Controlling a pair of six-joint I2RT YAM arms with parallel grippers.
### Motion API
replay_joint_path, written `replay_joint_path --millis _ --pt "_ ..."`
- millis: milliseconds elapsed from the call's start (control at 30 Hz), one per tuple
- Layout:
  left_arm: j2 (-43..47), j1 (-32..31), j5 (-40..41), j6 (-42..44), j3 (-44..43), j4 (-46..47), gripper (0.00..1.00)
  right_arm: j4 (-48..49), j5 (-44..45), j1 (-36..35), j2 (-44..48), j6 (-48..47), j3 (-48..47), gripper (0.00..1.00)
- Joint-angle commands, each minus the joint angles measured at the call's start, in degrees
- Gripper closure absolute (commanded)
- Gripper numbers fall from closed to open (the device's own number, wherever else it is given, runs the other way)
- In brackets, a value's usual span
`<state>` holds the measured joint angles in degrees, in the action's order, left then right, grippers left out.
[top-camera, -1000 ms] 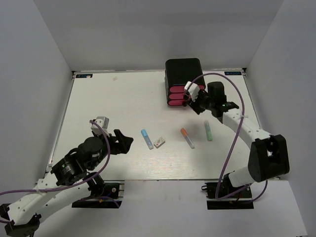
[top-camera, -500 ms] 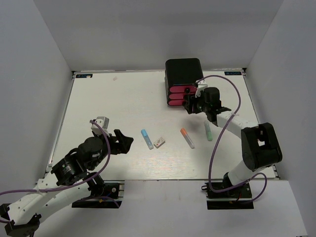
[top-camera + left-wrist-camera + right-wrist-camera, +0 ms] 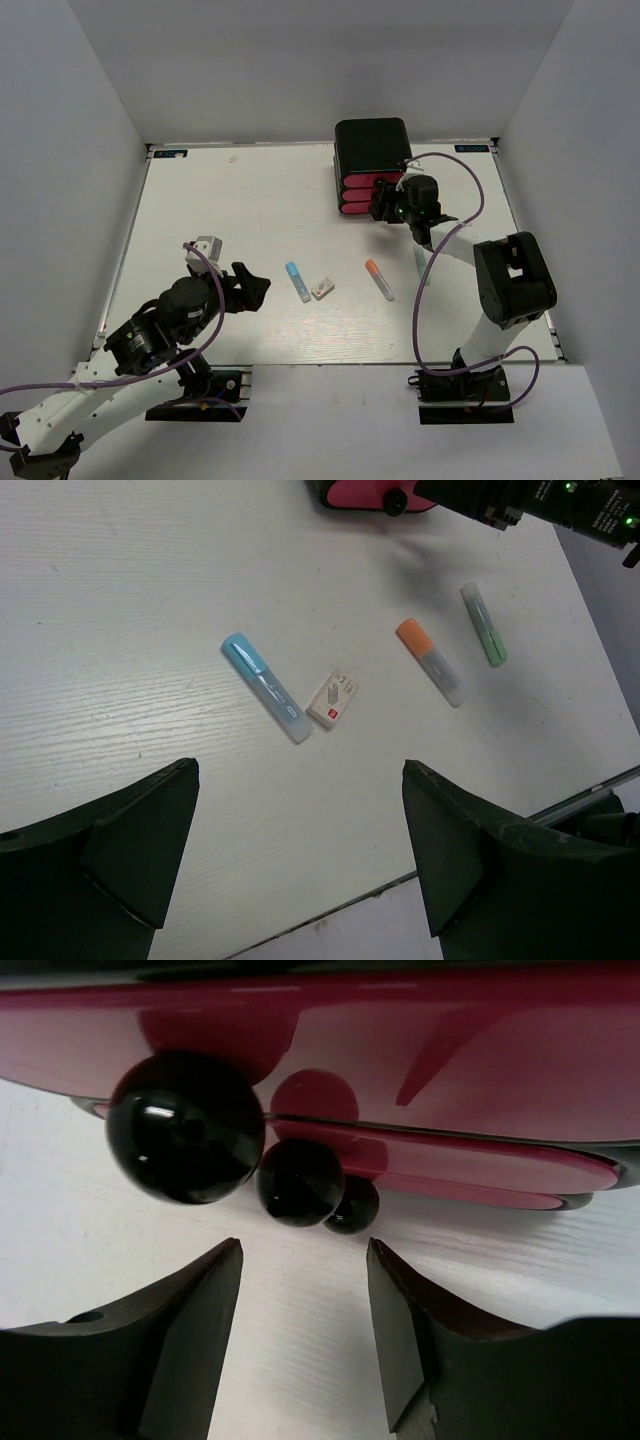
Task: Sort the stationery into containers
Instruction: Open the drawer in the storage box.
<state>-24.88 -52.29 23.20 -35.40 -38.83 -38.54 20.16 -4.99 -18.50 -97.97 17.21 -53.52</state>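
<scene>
The black cabinet point(image 3: 372, 143) stands at the back with three pink drawers point(image 3: 356, 196) facing the front. My right gripper point(image 3: 384, 204) is open right at the drawer fronts. In the right wrist view the pink drawers point(image 3: 450, 1050) fill the top, and three black knobs point(image 3: 300, 1182) sit just ahead of my open gripper point(image 3: 303, 1252). A light blue pen point(image 3: 265, 687), a white eraser block point(image 3: 333, 699), an orange-capped pen point(image 3: 430, 661) and a pale green pen point(image 3: 484, 624) lie on the table. My left gripper point(image 3: 300, 775) is open and empty above the near edge.
The white table point(image 3: 240, 210) has grey walls on three sides. The blue pen point(image 3: 298, 281), the eraser point(image 3: 322, 288) and the orange-capped pen point(image 3: 379, 279) lie in a row mid-table. The right arm's purple cable point(image 3: 470, 200) loops over the right side.
My right gripper has swung left and down toward the pink drawer fronts, and the arm's cable now passes close by the green pen. The left arm and the pens have not moved.
</scene>
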Motion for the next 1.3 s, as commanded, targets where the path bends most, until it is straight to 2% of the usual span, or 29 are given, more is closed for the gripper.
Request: replay_joint_path --millis 0,200,467,833,1000,1100,1267 --pt "-0.25 0.0 -0.44 0.59 0.24 0.49 0.07 6.55 2.27 0.04 -0.03 4.22 -2.03 0.42" --pt "-0.78 0.0 -0.44 0.59 0.24 0.49 0.07 12.34 4.55 0.04 -0.2 7.83 0.08 0.45" --pt "-1.31 0.0 -0.44 0.59 0.24 0.49 0.07 13.24 4.73 0.13 -3.18 8.89 -0.98 0.49" --pt "-1.31 0.0 0.09 0.59 0.24 0.49 0.07 15.43 4.73 -0.04 -2.58 8.54 0.96 0.75" --pt "-1.31 0.0 -0.53 0.59 0.24 0.49 0.07 14.99 4.47 0.13 0.32 7.66 4.2 0.77" --pt "-2.01 0.0 -1.05 0.59 0.77 1.54 0.07 14.03 3.68 -0.04 6.37 7.22 8.76 0.77" --pt "-8.14 0.0 -1.58 -1.68 2.0 4.26 0.07 11.66 2.1 0.13 10.78 6.61 13.96 0.75"
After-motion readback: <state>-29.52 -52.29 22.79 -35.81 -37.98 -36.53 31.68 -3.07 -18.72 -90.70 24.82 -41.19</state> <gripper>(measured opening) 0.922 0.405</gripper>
